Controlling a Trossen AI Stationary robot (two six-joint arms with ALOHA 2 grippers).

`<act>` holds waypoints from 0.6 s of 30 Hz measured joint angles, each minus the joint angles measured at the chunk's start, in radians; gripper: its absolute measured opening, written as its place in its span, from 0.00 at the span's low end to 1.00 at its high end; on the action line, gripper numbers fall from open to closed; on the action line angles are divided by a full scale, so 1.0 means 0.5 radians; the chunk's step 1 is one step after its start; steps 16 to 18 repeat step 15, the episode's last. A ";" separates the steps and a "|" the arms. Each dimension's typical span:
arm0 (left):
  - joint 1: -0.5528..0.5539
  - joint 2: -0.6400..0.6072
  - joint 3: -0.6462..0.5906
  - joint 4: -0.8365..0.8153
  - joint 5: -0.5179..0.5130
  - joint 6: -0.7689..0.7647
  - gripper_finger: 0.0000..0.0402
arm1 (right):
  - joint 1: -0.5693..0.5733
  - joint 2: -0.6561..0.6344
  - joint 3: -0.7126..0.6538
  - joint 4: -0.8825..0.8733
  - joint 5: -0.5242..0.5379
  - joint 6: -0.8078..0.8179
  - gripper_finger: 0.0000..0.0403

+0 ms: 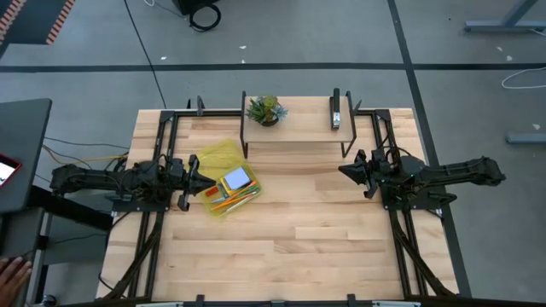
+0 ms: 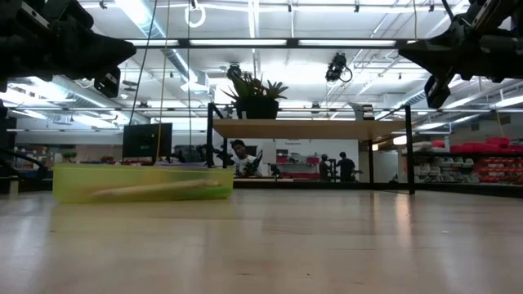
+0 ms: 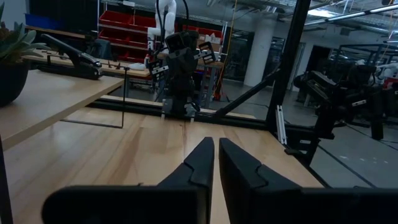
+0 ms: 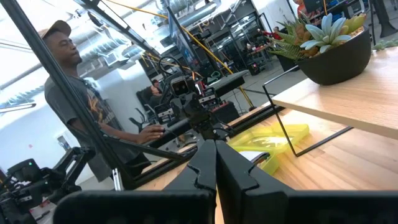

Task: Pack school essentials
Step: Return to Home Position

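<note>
Yellow box (image 2: 82,175) holds notepad (image 1: 236,178), orange pencils (image 1: 232,202).

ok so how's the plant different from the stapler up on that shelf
In the high view the potted plant sits at the left end of the shelf; the stapler sits at its right end. The potted plant is green, spiky and round in a dark pot; the stapler is dark, long and narrow. Both stand on the raised wooden shelf.

No text, label, brand, number or sign can be read in any view; the print on the person's shirt (image 4: 93,109) is illegible.
</note>
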 joint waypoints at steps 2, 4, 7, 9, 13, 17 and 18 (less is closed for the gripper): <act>0.000 0.001 0.000 -0.001 0.000 0.001 0.07 | 0.000 -0.001 0.000 0.000 0.000 0.000 0.02; 0.000 0.000 0.000 0.000 0.000 0.000 0.07 | 0.000 -0.001 0.000 0.000 0.000 0.000 0.02; 0.000 0.001 0.000 0.000 -0.001 0.000 0.07 | 0.000 -0.001 0.000 0.000 0.000 0.000 0.02; 0.000 0.000 0.000 0.000 0.000 0.001 0.08 | 0.000 -0.001 0.000 0.000 0.000 0.000 0.02; 0.000 0.000 0.000 0.000 -0.001 0.001 0.09 | 0.000 -0.001 0.000 0.000 0.000 0.000 0.02; 0.000 0.000 0.000 0.000 0.000 0.000 0.10 | 0.000 -0.001 0.000 0.000 0.000 0.001 0.02; 0.000 0.000 0.000 0.000 0.000 0.000 0.10 | 0.000 -0.001 0.000 0.000 0.000 0.001 0.02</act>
